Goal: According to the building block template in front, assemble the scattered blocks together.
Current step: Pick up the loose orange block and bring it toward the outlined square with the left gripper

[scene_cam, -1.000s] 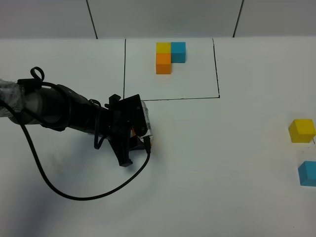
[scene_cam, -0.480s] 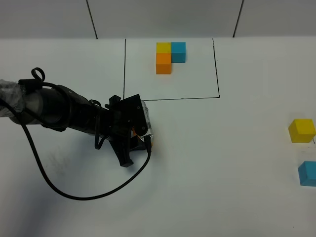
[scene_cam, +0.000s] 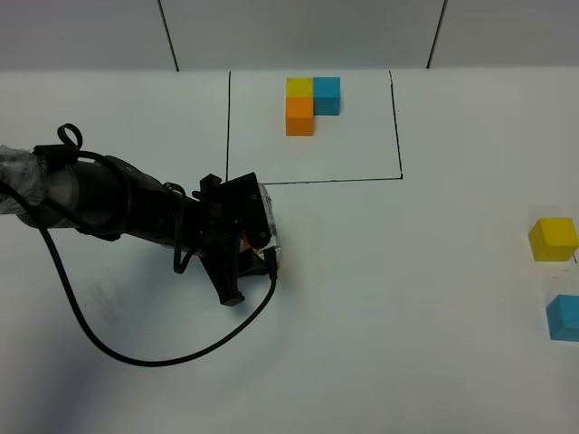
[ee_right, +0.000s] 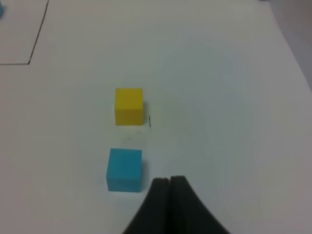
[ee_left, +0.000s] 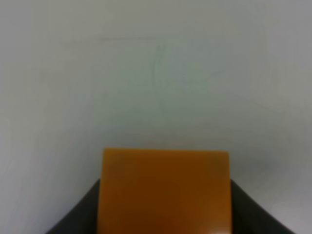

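Observation:
The template [scene_cam: 308,104] is a yellow, blue and orange L of cubes inside a thin black drawn rectangle at the back of the white table [scene_cam: 380,298]. My left gripper [scene_cam: 263,252] is low over the table just in front of the rectangle's left corner. It is shut on the loose orange cube [ee_left: 164,190], which fills the bottom of the left wrist view between the dark fingers [ee_left: 75,217]. The loose yellow cube [scene_cam: 553,239] and the loose light blue cube [scene_cam: 564,317] sit apart at the far right. The right wrist view shows both cubes, yellow [ee_right: 129,106] and blue [ee_right: 125,169]. My right gripper [ee_right: 169,184] is shut and empty beside the blue cube.
A black cable [scene_cam: 136,353] loops from the left arm [scene_cam: 99,199] across the table's front left. The table's right edge runs well to the right of the two loose cubes. A grey wall with dark seams [scene_cam: 167,36] stands behind the table.

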### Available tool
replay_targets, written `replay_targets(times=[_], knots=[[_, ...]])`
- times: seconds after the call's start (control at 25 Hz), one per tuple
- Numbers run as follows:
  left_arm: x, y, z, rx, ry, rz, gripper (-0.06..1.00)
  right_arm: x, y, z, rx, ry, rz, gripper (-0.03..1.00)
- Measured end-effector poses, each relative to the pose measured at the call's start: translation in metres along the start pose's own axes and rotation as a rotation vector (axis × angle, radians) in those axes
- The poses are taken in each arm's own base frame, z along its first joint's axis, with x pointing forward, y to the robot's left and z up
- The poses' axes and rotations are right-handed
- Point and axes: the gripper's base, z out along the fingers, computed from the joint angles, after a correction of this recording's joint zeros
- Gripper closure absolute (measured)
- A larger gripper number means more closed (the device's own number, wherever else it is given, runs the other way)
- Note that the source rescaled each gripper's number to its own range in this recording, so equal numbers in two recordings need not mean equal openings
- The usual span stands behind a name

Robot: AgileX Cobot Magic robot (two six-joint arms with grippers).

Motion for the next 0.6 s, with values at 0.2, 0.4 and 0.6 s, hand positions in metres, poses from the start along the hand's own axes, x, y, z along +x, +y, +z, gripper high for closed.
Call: replay_targets(times=[0.2, 0.4, 0.6], knots=[[0.0004, 0.0019, -0.0001, -0.019, 0.006, -0.005, 0.22, 0.0000, 0.0000, 0.0000, 0.000, 0.000, 0.000, 0.97], [0.0005, 0.0032, -0.0001, -0.032, 0.008, -0.020, 0.05, 0.0000, 0.0000, 0.0000, 0.000, 0.000, 0.000, 0.97], [0.0000, 0.0036, -0.0008, -0.037, 0.007, -0.022, 0.03, 0.0000, 0.0000, 0.0000, 0.000, 0.000, 0.000, 0.97]])
